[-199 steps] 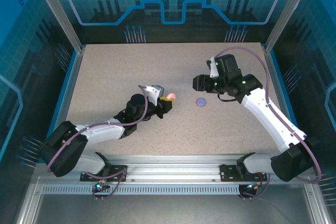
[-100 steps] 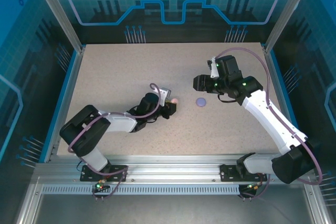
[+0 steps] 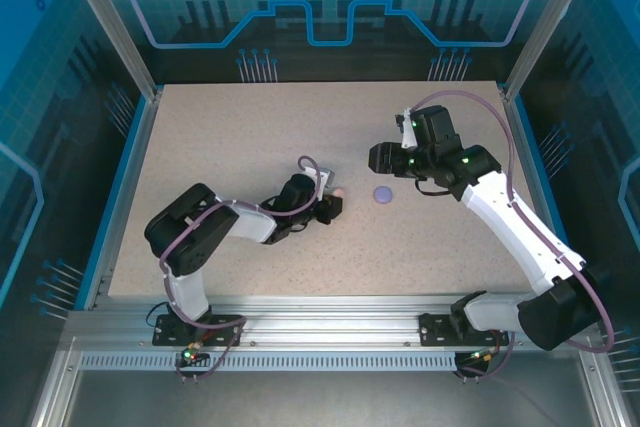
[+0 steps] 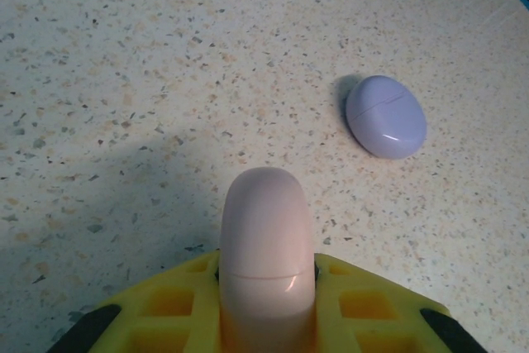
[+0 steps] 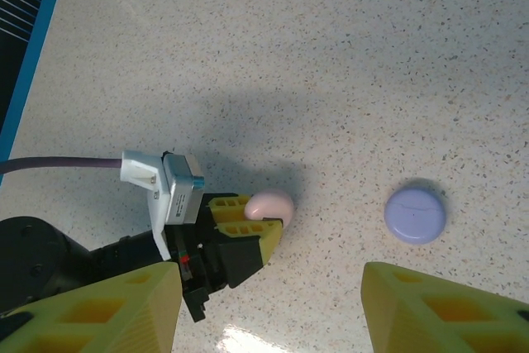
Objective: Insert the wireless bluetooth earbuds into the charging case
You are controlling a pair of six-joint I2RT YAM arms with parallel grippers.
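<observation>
A pale pink charging case, closed with its seam showing, sticks out edge-on from between the yellow fingers of my left gripper, which is shut on it. From above, the left gripper holds the pink case low over the table's middle. A closed purple charging case lies flat just to its right, also in the left wrist view. My right gripper hovers open above both cases. The earbuds are out of view.
The speckled tabletop is bounded by a blue rim and aluminium posts. The left arm's elbow is folded near the front left. The right arm reaches in from the front right.
My left gripper has carried the pink case rightward toward the purple case, while its elbow folded in toward the middle. The right arm has barely moved.
</observation>
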